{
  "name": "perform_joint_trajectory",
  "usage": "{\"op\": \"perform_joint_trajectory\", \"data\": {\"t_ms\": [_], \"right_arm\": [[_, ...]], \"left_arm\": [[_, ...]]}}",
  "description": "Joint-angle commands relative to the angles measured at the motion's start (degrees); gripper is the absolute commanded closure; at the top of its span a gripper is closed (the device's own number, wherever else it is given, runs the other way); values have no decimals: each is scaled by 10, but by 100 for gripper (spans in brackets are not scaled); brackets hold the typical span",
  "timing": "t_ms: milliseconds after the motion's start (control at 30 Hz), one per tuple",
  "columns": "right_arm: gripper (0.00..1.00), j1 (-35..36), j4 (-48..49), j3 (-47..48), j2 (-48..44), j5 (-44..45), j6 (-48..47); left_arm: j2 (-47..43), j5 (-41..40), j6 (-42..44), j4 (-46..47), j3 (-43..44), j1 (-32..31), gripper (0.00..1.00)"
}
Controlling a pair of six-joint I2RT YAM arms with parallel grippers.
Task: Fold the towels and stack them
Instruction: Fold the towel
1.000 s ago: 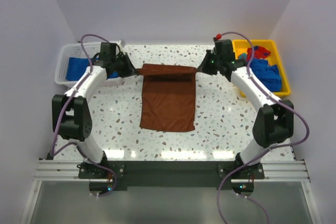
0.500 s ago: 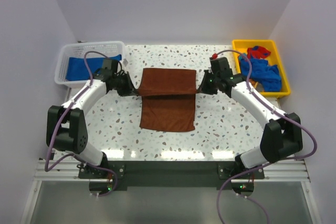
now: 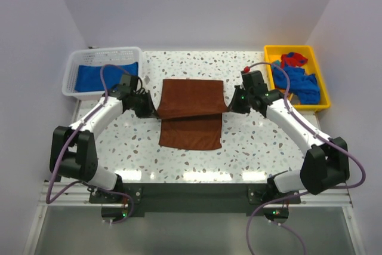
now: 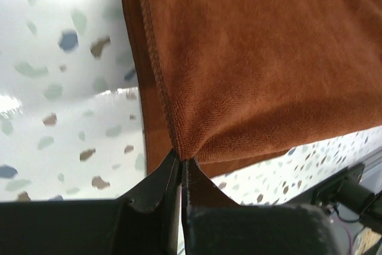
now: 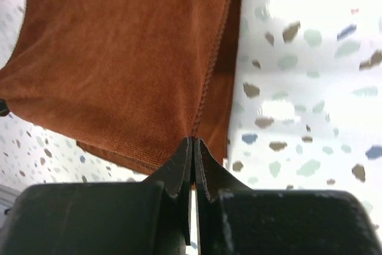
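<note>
One rust-brown towel (image 3: 191,103) at mid-table, its far edge held up over the near half, your left gripper (image 3: 153,111) pinched tight on its left corner, your right gripper (image 3: 229,108) pinched on the right corner, blue towel (image 3: 98,77) in white basket (image 3: 101,54), more towels (image 3: 304,85) in yellow tray (image 3: 298,48).

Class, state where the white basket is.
In the top view, the white basket sits at the far left corner of the table, holding a blue towel.
</note>
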Motion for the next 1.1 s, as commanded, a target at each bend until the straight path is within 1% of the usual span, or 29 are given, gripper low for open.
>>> {"op": "perform_joint_trajectory", "data": {"t_ms": [0,133,267,433,667,800,900,1000,1067], "right_arm": [[100,1,-22,-34,-35,-17,13],[100,5,-39,-76,-44,-19,11],[100,11,-18,-121,-43,-22,22],[100,16,19,-171,-10,-29,34],[100,17,48,-187,39,-21,31],[100,17,35,-163,42,-14,27],[100,17,8,-141,22,-5,18],[100,17,-26,-104,2,-5,10],[100,17,-47,-96,-11,-11,9]], "left_arm": [[-29,-12,11,-26,-52,-14,94],[-48,-10,-6,-16,-106,-29,94],[-49,-9,-28,12,-156,-57,94],[-26,-30,-35,36,-173,-68,94],[-16,-35,-40,43,-187,-74,94],[-28,-41,-40,28,-171,-74,94],[-42,-45,-40,3,-141,-75,95],[-59,-56,-38,-45,-102,-74,94],[-72,-60,-38,-65,-75,-74,94]]}}
